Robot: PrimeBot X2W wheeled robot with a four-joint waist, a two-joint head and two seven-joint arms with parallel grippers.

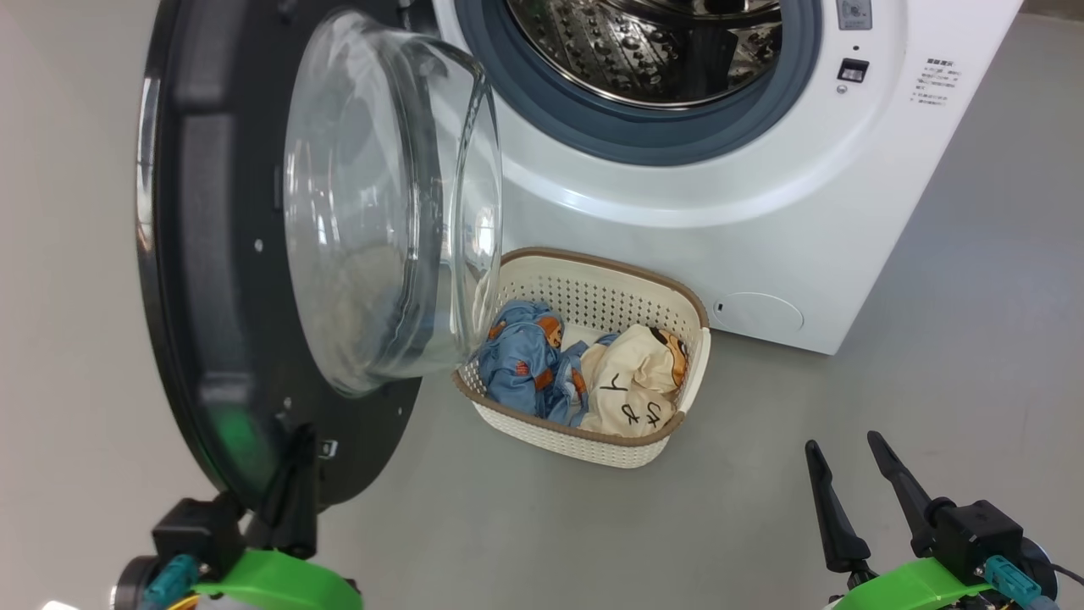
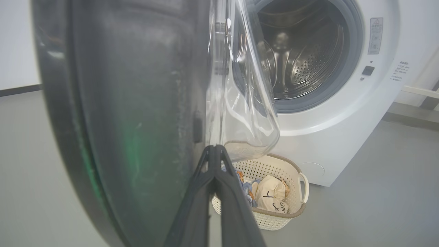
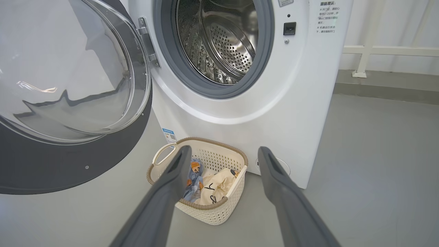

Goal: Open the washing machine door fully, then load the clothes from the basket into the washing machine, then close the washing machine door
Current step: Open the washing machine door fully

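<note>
Washing machine door point(image 1: 220, 254) wide open, clothes point(image 1: 584, 381) in the basket point(image 1: 584, 445) ahead of me.
The black-rimmed door hangs to my left, glass bowl point(image 1: 381, 203) bulging toward the white washing machine point(image 1: 762, 195); the cream basket sits on the floor point(image 1: 508, 525) at its foot, crumpled light-blue garment point(image 1: 521, 360) left, cream lettered garment point(image 1: 635, 381) right.

From where I stand this is a laundry corner, plain enough to be a test room rather than a home. A big white front-loading washing machine point(image 1: 762, 212) sits on a smooth grey floor point(image 1: 974, 339). A small cream perforated plastic basket point(image 1: 584, 445) of crumpled blue and cream clothes point(image 1: 627, 381) is before it, with flat white walls point(image 3: 394, 24) and a white rail point(image 3: 377, 50) behind.
</note>
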